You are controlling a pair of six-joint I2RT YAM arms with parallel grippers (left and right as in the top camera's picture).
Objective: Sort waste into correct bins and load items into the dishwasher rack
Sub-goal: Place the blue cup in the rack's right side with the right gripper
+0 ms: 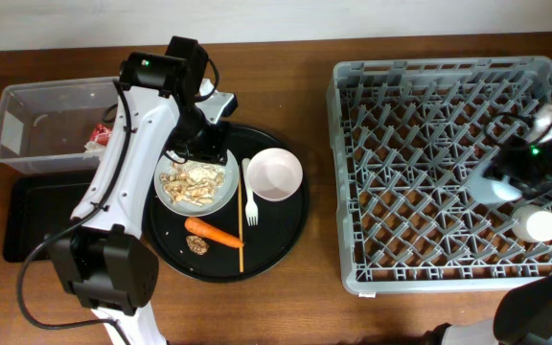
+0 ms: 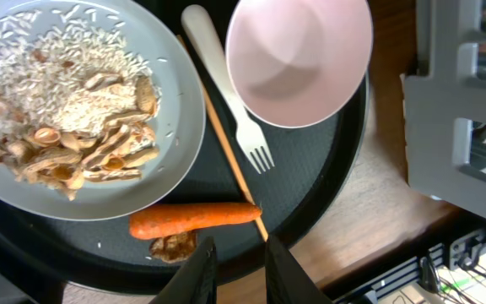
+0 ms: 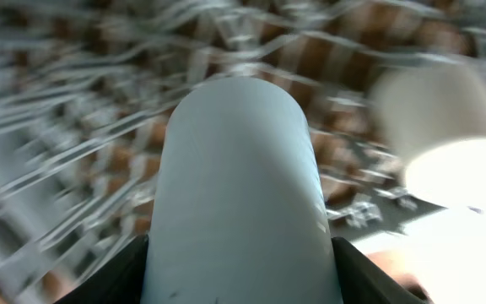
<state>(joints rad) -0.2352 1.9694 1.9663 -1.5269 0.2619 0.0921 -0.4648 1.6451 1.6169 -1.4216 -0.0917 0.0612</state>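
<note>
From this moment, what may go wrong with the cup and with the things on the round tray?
1. The right gripper holds the light-blue cup over the dishwasher rack, close to a white round object; lowering it may knock that object.
2. The carrot tip lies across the chopstick; lifting it with the left gripper may drag the chopstick.

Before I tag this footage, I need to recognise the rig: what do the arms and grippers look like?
Left arm: white shells, black joints, black cable looped by its base. Right arm: white shells, black joints, green light. Left gripper and right gripper's fingers are dark.
</note>
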